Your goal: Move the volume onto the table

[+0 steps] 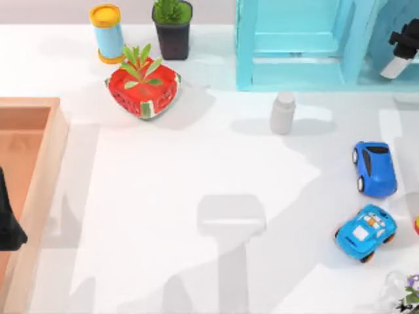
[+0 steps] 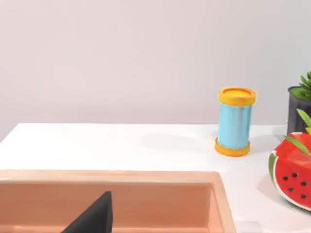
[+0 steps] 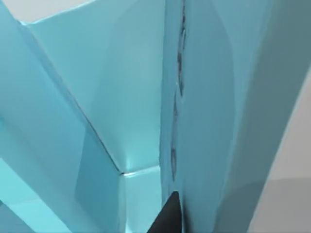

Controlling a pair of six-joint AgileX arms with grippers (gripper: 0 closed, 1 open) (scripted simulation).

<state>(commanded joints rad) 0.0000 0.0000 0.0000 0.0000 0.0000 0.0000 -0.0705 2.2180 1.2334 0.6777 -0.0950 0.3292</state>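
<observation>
A: Right arm (image 1: 404, 40) is up at the worktop's far right corner, tucked against the turquoise shelf (image 1: 294, 46).

B: And its end effector (image 3: 167, 217)?

A: A dark tip right up close to teal panels in the right wrist view. Whether it stands wide or narrow, I cannot tell.

B: Where's the book?

A: Hard call. All around that tip is teal, and I cannot tell the book from the shelf's own panels. What I can say is that nothing book-like lies on the white worktop (image 1: 196, 170).

B: Left side?

A: Left arm (image 1: 8, 219) is parked at the worktop's left edge, over the wooden tray (image 1: 55, 140). Its end effector (image 2: 92, 219) hangs above the tray's inside in the left wrist view. Wide or narrow, again I cannot tell.

B: Anything else on the worktop?

A: Along the far edge, a blue can with yellow caps (image 1: 106, 33) and a dark potted plant (image 1: 173, 26) stand near each other. Just in front of them sits a watermelon planter (image 1: 143, 86). A grey bottle (image 1: 283, 112) stands upright just in front of the shelf.

B: And the cars?

A: Two near the right edge, apart from each other: a plain blue car (image 1: 374, 168), and nearer the front a blue-and-white car (image 1: 365, 232).
</observation>
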